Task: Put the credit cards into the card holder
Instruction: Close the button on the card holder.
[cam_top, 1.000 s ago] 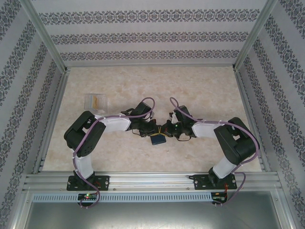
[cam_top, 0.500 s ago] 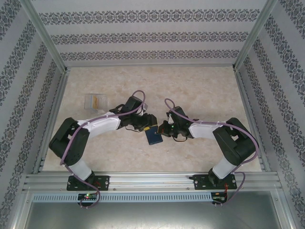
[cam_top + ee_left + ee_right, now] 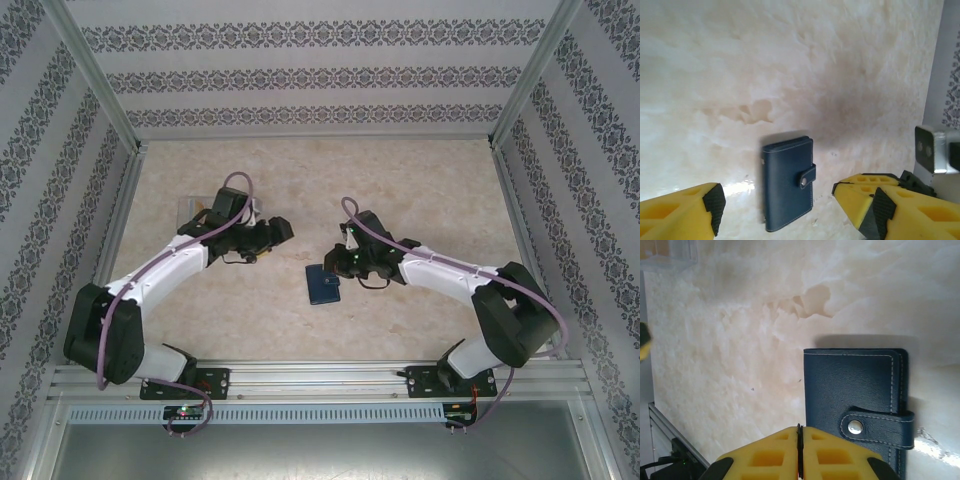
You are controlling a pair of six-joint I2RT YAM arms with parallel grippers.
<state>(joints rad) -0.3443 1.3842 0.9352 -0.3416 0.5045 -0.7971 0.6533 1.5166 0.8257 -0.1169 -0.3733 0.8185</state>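
Top view: two arms reach inward over a pale marbled tabletop. The card holder, a dark navy wallet, lies flat and closed on the tabletop between the two arms, nearer the right one. The left gripper sits up and to the left of the wallet, well apart from it. The right gripper is just beside the wallet's far edge. A clear plastic box stands at the left, partly covered by the left arm.

Left wrist view: the left gripper has its yellow fingers spread wide and holds nothing. The card holder lies on the tabletop beyond them, framed between the fingers, its clasp tab fastened over the edge.

Right wrist view: the right gripper has its yellow fingers pressed together with nothing between them. The fingers overlap the near left corner of the card holder; whether they touch it cannot be told. The tab with its metal snap is done up, so the wallet is shut. A corner of the clear plastic box appears at upper left, and an orange tint shows through its wall, too blurred to tell apart as the credit cards.
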